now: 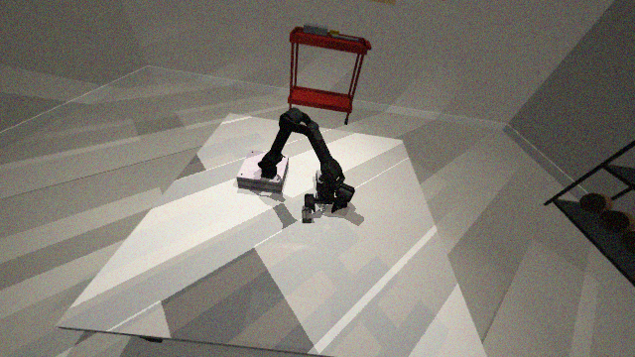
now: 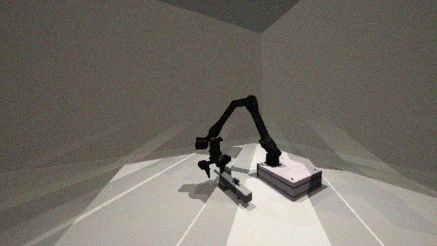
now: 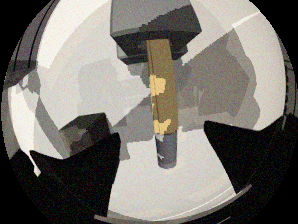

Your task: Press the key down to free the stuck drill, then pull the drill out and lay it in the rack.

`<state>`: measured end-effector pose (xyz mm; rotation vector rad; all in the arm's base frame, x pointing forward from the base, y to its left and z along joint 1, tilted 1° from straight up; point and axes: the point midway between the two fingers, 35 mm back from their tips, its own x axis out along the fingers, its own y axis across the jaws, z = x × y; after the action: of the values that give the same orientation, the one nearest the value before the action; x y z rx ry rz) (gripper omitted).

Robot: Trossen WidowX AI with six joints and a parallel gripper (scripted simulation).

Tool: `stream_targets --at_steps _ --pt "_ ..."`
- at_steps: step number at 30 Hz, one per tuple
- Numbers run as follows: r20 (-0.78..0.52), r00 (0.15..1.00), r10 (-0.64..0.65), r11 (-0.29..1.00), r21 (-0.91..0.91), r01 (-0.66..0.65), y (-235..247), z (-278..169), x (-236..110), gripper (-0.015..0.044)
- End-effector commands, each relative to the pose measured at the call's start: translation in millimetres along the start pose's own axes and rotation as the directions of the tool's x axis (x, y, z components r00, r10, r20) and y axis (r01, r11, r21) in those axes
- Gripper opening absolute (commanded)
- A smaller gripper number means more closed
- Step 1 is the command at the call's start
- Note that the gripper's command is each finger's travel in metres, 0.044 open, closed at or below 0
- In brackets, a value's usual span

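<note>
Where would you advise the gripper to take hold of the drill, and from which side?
Grip the drill's free yellow-brown shank, just clear of the grey block. Come from above with the open gripper straddling it: it lies low and protrudes lengthwise, so its two long sides are exposed.

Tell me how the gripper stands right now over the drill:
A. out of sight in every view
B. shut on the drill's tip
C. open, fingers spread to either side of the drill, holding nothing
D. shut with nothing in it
C: in the wrist view the gripper has its dark fingers spread wide on either side of the tan drill, which juts from the grey block untouched.
</note>
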<state>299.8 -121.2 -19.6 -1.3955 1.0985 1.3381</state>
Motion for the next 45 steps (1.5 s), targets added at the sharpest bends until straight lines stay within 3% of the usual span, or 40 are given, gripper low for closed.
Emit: stream_targets --at_steps 1,37,45 --pt "0.001 1.0 0.004 1.0 0.003 -0.004 0.4 2.4 1.3 0.044" --pt "0.002 1.0 0.004 1.0 0.003 -0.004 0.5 15.3 7.0 0.044" --pt "0.001 1.0 0.0 1.0 -0.001 0.0 -1.8 13.9 5.7 0.023"
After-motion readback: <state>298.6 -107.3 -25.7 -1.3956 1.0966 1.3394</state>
